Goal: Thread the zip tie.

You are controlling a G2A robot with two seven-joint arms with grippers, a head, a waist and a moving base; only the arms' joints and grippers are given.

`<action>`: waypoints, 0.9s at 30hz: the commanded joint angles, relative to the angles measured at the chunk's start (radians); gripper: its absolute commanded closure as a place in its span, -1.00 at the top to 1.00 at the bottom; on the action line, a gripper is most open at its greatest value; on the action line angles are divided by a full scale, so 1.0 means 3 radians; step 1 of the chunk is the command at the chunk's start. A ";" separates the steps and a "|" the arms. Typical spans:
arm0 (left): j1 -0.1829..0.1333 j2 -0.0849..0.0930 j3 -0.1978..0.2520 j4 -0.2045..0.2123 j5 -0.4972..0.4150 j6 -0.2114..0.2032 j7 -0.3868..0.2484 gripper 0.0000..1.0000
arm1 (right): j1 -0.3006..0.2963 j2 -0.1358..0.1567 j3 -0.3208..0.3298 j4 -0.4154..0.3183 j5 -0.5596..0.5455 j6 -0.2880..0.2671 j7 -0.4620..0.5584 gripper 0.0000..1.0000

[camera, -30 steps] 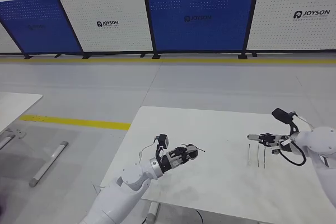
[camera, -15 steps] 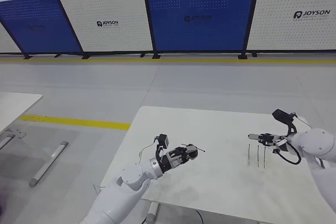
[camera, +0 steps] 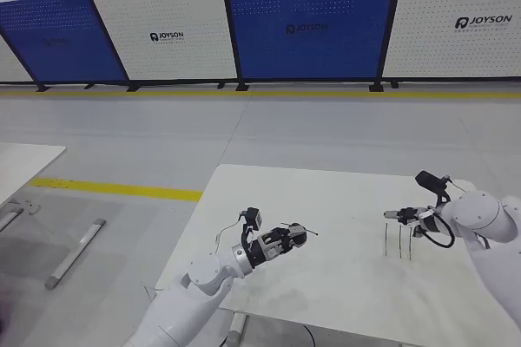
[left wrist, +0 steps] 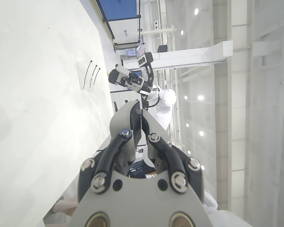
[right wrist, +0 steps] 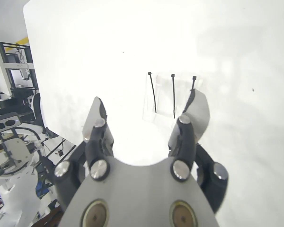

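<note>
Thin black zip tie (camera: 304,232) pinched in the clamped left gripper (left wrist: 138,116); right gripper (right wrist: 146,100) spread wide over three black ties (right wrist: 173,95) on the white table (camera: 330,195); blue-and-white wall panels (camera: 308,39) behind.

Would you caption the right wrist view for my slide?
Open right hand near three black zip ties lying on a white table.

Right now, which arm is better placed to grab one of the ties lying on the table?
Likely the right: the right gripper is open just above the three loose zip ties on the table. The left gripper is shut on a held zip tie, farther away.
</note>
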 commanded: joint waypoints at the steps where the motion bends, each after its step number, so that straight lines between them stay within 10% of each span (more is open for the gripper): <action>1: 0.0000 0.0000 0.0000 0.0000 0.0000 0.0000 0.0000 -1.00 | 0.0005 -0.0007 -0.0015 0.0051 0.0004 0.0003 -0.0017 -0.22; 14: 0.0000 0.0000 0.0000 0.0000 0.0000 0.0000 0.0000 -1.00 | -0.0027 0.0022 -0.0035 0.0081 -0.0160 -0.0120 0.0199 -0.38; 24: 0.0000 0.0000 0.0000 0.0000 0.0000 0.0000 0.0000 -1.00 | -0.0077 0.0071 -0.0047 -0.0081 -0.0441 -0.0328 0.0382 -0.12; 26: 0.0000 0.0000 0.0000 0.0000 0.0000 0.0000 0.0000 -1.00 | -0.0058 0.0067 -0.0053 -0.0092 -0.0404 -0.0440 0.0406 0.98; 27: 0.0000 0.0000 0.0000 0.0000 0.0000 0.0000 0.0000 -1.00 | -0.0055 0.0065 -0.0051 -0.0122 -0.0352 -0.0537 0.0408 1.00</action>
